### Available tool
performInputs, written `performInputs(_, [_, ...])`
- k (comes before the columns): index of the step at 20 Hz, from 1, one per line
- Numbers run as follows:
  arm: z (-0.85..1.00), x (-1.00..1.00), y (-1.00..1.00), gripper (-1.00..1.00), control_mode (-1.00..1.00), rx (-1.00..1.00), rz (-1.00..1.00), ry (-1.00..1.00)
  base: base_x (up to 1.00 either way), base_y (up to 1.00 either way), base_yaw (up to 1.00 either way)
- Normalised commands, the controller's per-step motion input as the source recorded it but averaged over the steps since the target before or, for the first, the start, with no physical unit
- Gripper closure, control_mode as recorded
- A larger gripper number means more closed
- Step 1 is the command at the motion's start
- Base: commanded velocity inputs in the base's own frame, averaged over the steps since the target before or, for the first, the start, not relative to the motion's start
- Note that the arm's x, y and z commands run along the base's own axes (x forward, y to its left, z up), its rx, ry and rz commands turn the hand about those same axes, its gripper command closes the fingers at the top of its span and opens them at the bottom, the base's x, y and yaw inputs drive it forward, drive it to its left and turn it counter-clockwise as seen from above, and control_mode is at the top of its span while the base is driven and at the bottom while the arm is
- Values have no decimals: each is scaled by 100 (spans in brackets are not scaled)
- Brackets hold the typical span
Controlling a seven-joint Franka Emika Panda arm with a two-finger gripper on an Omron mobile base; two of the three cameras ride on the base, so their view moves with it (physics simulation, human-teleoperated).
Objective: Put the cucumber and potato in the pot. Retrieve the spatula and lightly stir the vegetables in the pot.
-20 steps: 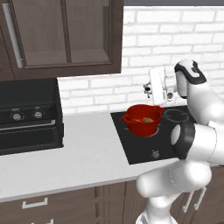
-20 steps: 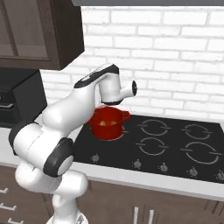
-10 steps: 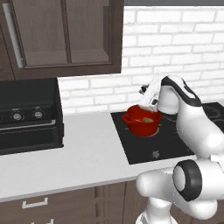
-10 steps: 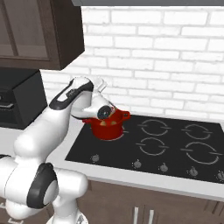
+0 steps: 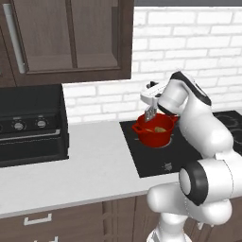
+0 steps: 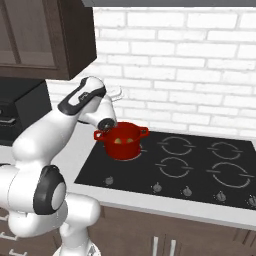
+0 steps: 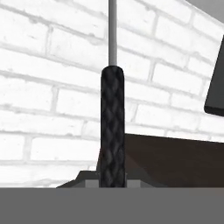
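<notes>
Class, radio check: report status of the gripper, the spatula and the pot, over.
Gripper shut on spatula, blade hanging at rim of pot. Pot on left burner, potato inside. Nothing blocking, over.

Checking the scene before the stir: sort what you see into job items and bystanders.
Job: round red pot on the hob; yellowish lump inside it; dark-handled grey spatula, gripped by the hand over the pot.
Bystanders: black microwave; dark wood cabinet; black hob.

A white counter (image 5: pixel 94 156) runs under dark cabinets. A black cooktop (image 6: pixel 200 172) is set into it, and the red pot (image 5: pixel 153 132) stands on the cooktop's left burner. A black microwave (image 5: pixel 28 127) sits on the counter well left of the pot.
</notes>
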Motion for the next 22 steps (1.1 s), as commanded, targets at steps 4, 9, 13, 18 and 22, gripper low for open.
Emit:
performInputs(4, [-1, 0, -15, 100, -100, 0, 0, 0, 0, 0, 0])
performInputs(9, [0, 0, 0, 100, -100, 0, 0, 1, 0, 0, 0])
performInputs(13, [0, 0, -19, 100, -100, 4, -1, 6, 0, 0, 0])
performInputs(18, [0, 0, -51, 100, -100, 3, -5, 9, 0, 0, 0])
performInputs(22, [-9, 24, -25, 100, -100, 2, -2, 4, 0, 0, 0])
